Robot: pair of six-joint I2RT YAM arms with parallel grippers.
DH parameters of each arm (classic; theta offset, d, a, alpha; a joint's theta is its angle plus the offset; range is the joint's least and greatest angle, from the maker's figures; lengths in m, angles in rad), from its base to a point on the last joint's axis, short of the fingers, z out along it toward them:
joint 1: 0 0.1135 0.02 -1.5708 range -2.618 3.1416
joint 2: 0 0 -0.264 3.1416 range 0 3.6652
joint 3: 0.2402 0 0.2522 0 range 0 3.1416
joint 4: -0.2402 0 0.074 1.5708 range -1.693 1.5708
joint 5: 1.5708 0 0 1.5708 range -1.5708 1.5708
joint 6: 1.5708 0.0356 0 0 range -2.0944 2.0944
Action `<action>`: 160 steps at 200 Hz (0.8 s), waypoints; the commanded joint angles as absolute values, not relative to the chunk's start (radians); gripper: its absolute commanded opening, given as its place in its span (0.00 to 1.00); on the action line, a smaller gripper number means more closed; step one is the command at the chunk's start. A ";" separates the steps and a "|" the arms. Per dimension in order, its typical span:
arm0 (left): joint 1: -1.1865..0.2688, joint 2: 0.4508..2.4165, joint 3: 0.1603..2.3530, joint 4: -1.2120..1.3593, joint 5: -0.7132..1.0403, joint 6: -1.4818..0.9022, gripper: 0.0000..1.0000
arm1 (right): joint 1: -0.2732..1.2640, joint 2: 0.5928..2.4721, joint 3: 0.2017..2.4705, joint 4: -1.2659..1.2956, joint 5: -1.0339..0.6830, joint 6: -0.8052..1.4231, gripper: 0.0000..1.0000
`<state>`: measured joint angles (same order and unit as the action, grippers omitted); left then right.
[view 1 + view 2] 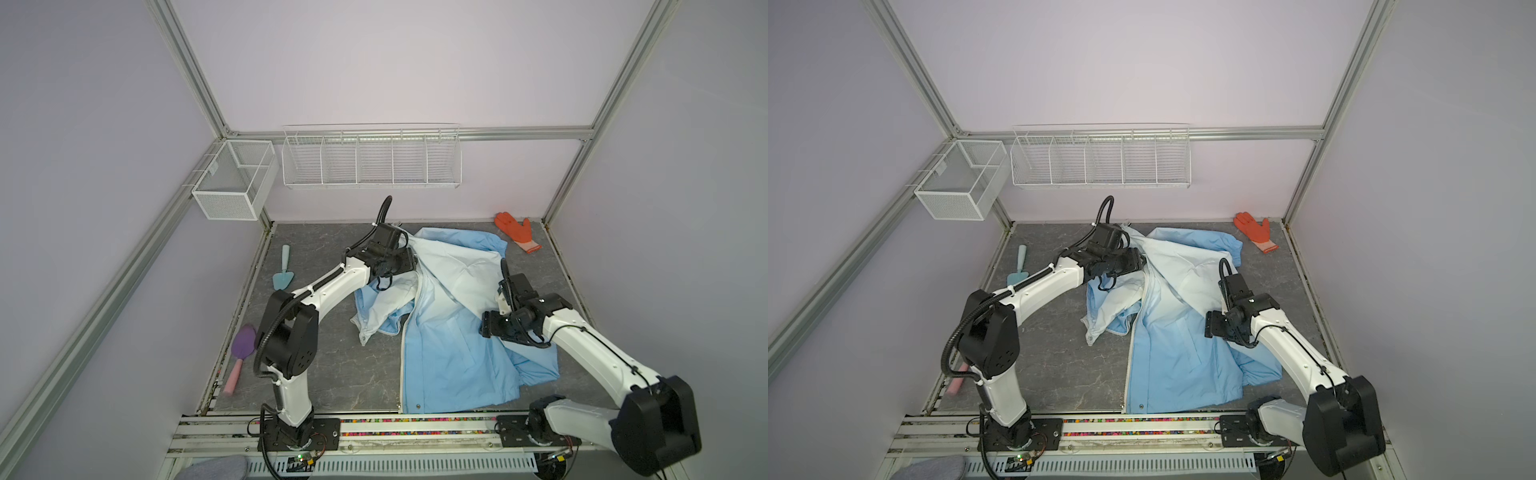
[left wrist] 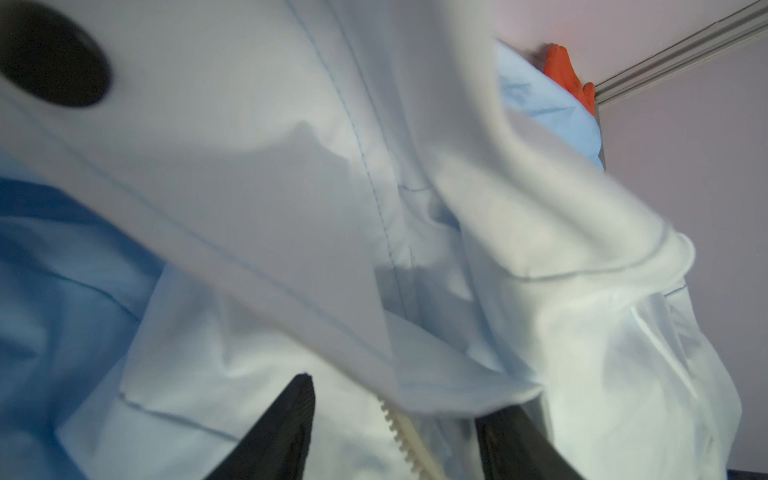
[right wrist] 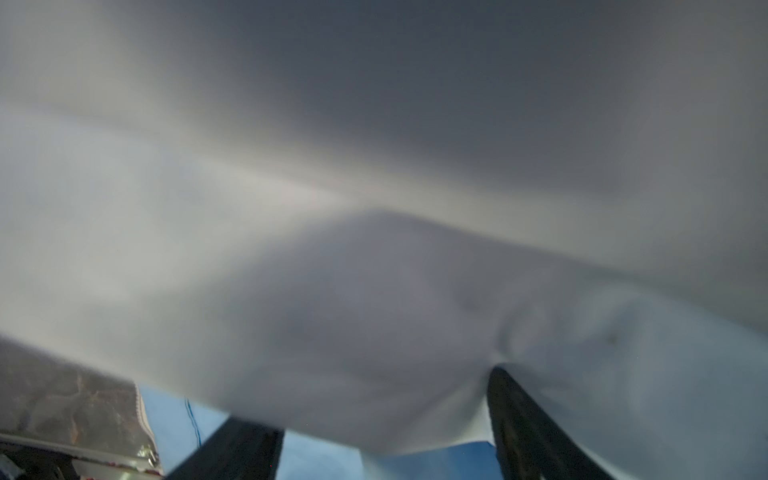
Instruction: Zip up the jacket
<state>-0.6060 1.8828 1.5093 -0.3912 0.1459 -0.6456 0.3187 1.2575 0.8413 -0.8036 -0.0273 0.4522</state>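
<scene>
jacket centre-right, unzipped | left gripper released, zipper between fingers | right gripper released, cloth draped over it

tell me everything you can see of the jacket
The jacket is thin light-blue cloth fading to whitish at its far end, lying crumpled and unzipped on the grey table. Its white zipper runs along one front edge; the other side is bunched up. The left gripper and right gripper, both open, have its cloth draped between their fingers.
</scene>
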 commanded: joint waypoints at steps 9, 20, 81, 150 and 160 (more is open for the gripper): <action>-0.579 1.966 1.638 -0.339 0.239 -0.654 0.35 | 0.321 1.372 0.872 -0.706 0.029 0.447 0.44; -0.567 1.997 1.687 -0.358 0.246 -0.644 0.17 | 0.321 1.392 0.928 -0.721 0.051 0.442 0.27; -0.509 2.068 2.066 -0.568 0.183 -0.531 0.00 | 0.218 1.241 1.214 -0.872 0.057 0.405 0.07; -0.504 2.334 2.540 -0.749 0.173 -0.561 0.00 | 0.009 1.440 1.454 -0.920 0.123 0.362 0.07; -0.507 2.333 2.531 -0.760 0.173 -0.576 0.03 | -0.001 1.512 1.480 -0.918 0.129 0.368 0.07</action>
<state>-0.5022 2.2734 2.5000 -0.6380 0.1802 -0.5484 0.0265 1.3529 1.4433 -0.9203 0.0990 0.3801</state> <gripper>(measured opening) 0.047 0.070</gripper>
